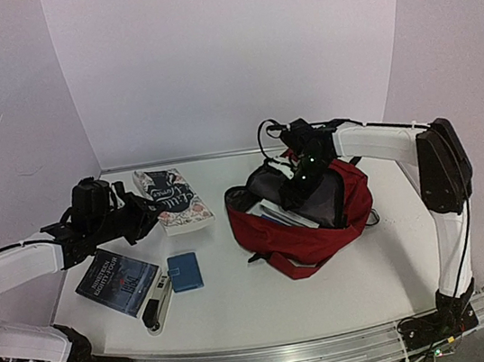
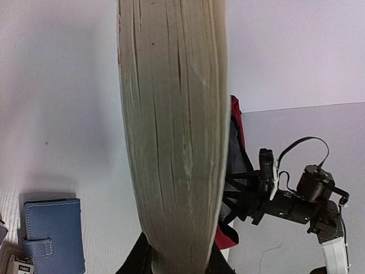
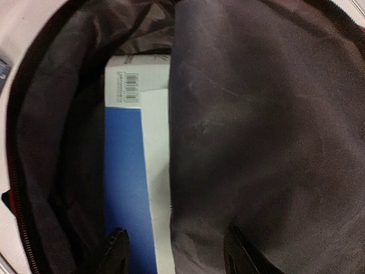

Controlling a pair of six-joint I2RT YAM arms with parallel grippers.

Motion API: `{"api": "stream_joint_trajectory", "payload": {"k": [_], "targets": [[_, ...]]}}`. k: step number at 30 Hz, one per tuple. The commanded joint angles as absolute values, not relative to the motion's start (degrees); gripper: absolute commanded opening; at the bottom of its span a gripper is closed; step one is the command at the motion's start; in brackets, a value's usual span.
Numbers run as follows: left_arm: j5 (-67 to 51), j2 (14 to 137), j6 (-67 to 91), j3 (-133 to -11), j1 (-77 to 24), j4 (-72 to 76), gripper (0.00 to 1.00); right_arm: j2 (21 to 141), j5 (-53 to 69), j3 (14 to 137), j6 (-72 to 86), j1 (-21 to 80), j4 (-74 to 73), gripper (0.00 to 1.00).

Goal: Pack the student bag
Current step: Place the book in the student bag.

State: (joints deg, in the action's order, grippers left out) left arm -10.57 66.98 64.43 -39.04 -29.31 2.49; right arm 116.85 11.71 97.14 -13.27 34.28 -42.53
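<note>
So the left claw (image 1: 143, 218) is clamped on a thick cream-paged paperback book with a floral cover (image 2: 174, 142), gripping it by its left long edge so its long axis runs back to front. Straight off its free long edge, just beside it, is the student bag (image 1: 323, 233), a dark red fabric backpack with black straps. It lies on its side on the white worktop (image 1: 270, 304), long axis running left to right, with the open mouth on top, facing up. The right claw (image 3: 178, 251) is the nearer one, already down inside that mouth. Its fingers are spread apart over the grey lining (image 3: 268, 142) and a flat blue and white box with a barcode (image 3: 128, 171), and I can't see them pinching anything. My guess is the book goes in next, moving rightward and then down, provided the mouth gapes wide enough.
</note>
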Motion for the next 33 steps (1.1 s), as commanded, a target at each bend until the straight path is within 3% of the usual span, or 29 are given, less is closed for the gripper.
{"api": "stream_joint_trajectory", "payload": {"k": [1,8,11,21,33], "targets": [[-10.8,66.2,63.1,-43.5,-30.1,10.4,0.0,119.1,4.6,96.2,-15.8,34.1,-40.0,0.52],[-10.6,66.4,63.3,-43.6,-31.2,10.2,0.0,121.1,1.0,97.9,-16.1,34.1,-39.4,0.21],[-10.7,67.0,63.2,-44.0,-31.6,10.3,0.0,121.1,0.7,99.2,-16.1,34.2,-40.0,0.0],[-15.1,72.4,61.2,-47.0,-33.9,13.8,0.0,113.6,6.1,103.1,-13.4,34.0,-41.7,0.0],[-26.0,89.5,65.3,-54.1,-37.8,27.7,0.0,111.7,13.7,108.9,-8.2,31.3,-41.8,0.0]]}}
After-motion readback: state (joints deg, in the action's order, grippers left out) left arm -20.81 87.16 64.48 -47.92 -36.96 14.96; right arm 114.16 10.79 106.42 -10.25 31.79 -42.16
